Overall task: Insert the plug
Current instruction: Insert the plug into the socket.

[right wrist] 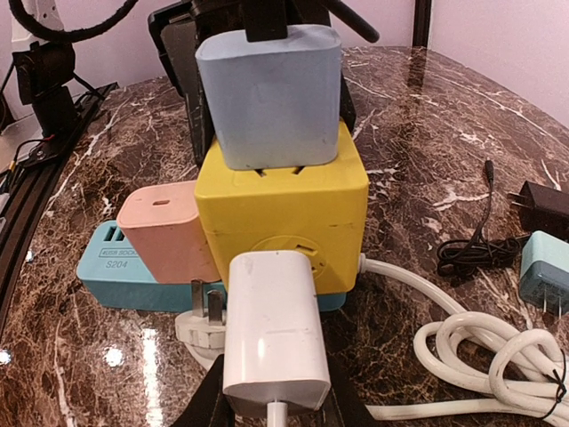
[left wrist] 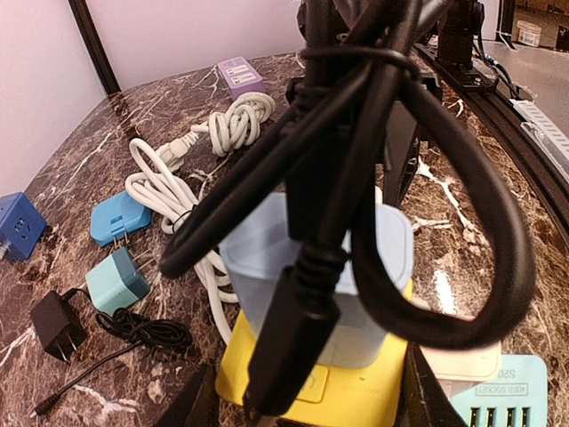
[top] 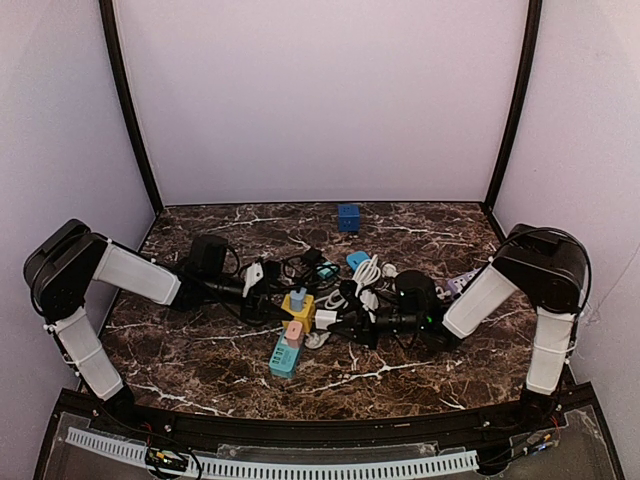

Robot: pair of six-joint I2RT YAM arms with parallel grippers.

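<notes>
1. The right gripper (right wrist: 276,402) has its jaws closed on the white adapter (right wrist: 274,329), with one dark finger on each side of its lower end.
2. The white adapter's front end touches the side face of the yellow cube socket (right wrist: 284,213). I cannot tell whether its prongs are fully seated.
3. The yellow cube socket sits near the middle of the marble surface (top: 400,380), between the two arms, on top of a teal power strip (right wrist: 111,267).
4. The left gripper (left wrist: 311,405) reaches in from the opposite side, its jaws pressed against two sides of the yellow cube socket.
5. A pale blue adapter (right wrist: 267,93) stands plugged into the cube's top. A pink adapter (right wrist: 164,233) stands beside the cube, on the strip.
6. A thick black cable (left wrist: 373,178) loops in front of the left wrist camera and covers part of the pale blue adapter.
7. A coiled white cord (right wrist: 484,351) lies on the surface near the cube. A small blue cube (top: 348,217) stands well apart at the far edge.
</notes>
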